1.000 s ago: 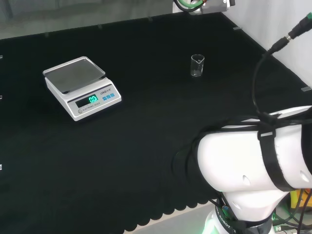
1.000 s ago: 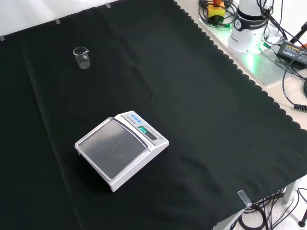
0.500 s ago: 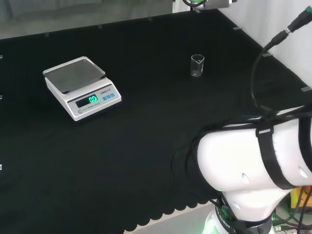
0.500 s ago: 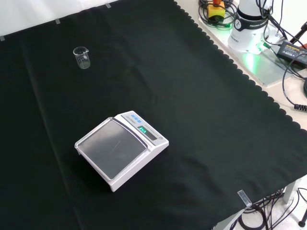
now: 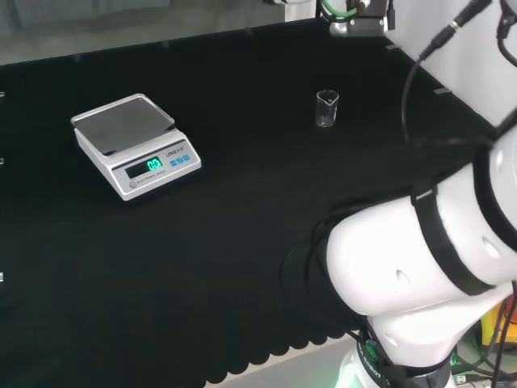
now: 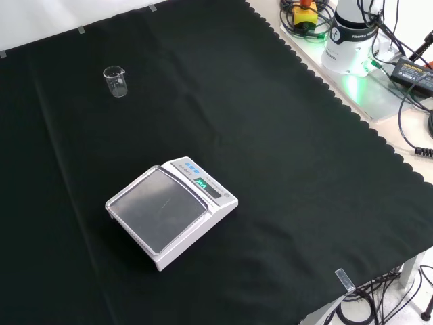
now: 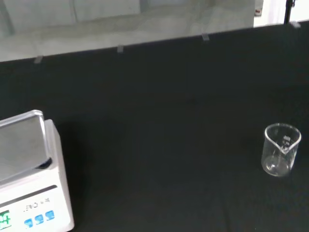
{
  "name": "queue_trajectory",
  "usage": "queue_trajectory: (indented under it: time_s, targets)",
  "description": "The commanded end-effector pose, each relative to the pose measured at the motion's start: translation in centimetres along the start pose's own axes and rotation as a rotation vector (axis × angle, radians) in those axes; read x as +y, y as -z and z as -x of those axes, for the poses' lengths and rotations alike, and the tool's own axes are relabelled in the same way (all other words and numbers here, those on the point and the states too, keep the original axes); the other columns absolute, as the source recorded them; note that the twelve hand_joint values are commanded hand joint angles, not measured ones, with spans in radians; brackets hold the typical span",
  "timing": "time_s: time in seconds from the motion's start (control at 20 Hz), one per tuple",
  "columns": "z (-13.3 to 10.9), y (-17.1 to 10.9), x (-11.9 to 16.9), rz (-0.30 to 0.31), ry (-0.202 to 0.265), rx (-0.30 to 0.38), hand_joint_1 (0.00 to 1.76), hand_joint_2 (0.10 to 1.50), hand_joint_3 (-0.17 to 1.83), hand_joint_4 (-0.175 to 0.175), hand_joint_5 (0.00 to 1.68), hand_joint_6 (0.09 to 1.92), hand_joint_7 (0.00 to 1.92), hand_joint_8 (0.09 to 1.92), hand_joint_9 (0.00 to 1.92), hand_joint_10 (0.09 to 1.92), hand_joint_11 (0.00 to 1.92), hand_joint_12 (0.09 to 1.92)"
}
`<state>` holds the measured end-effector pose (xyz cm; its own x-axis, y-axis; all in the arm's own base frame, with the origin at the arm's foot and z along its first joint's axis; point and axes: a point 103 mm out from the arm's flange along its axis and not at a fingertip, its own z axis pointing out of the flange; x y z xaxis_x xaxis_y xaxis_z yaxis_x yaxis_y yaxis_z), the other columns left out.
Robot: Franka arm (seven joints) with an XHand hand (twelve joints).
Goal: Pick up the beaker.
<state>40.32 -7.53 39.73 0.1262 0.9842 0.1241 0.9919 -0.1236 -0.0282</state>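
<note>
A small clear glass beaker (image 5: 326,108) stands upright and empty on the black cloth, right of centre towards the back in the head view. In the front view the beaker (image 6: 116,81) is at the upper left, alone on the cloth. The wrist view shows the beaker (image 7: 280,150) some way off, its spout facing the camera. The arm's end piece (image 5: 359,16), grey with a green ring, hangs at the head view's top edge, above and beyond the beaker.
A white digital scale (image 5: 133,145) with a grey pan and lit display sits left of the beaker in the head view, and mid-cloth in the front view (image 6: 169,213). The arm's white links (image 5: 428,259) fill the head view's lower right. Cables and the arm's base (image 6: 352,40) lie beyond the cloth's scalloped edge.
The arm's white link has swung and grown larger in the head view, and the arm's end has come lower at the top edge. Beaker and scale have not moved.
</note>
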Motion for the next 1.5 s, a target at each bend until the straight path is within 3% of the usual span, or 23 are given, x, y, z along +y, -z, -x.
queue_trajectory:
  time_s: [0.05,0.25,0.4,0.65,0.85,1.1,1.5]
  targets:
    - [5.8,-6.0,8.5,-0.032,-0.027,0.061,0.20,0.88,0.21,-0.033,0.21,0.09,0.27,0.09,0.37,0.09,0.03,1.53]
    - [6.1,-8.6,12.7,-0.064,-0.076,0.108,0.20,0.92,0.11,-0.034,0.22,0.09,0.10,0.48,0.13,0.66,0.03,1.55]
    - [5.5,-10.3,15.5,-0.063,-0.110,0.149,0.20,0.93,0.10,-0.035,0.22,0.09,0.02,0.67,0.06,0.82,0.03,1.56]
    - [5.0,-12.8,17.7,-0.059,-0.172,0.192,0.21,0.93,0.09,-0.037,0.23,0.09,0.00,0.72,0.05,0.85,0.03,1.56]
    - [5.0,-15.1,18.9,-0.092,-0.198,0.190,0.22,0.92,0.09,-0.039,0.23,0.09,0.01,0.73,0.05,0.85,0.03,1.56]
    - [6.3,-18.6,19.6,-0.150,-0.200,0.194,0.22,0.92,0.09,-0.041,0.24,0.09,0.01,0.73,0.06,0.86,0.03,1.56]
    - [7.9,-22.0,17.4,-0.230,-0.198,0.161,0.24,0.92,0.09,-0.044,0.25,0.09,0.01,0.74,0.06,0.86,0.03,1.56]
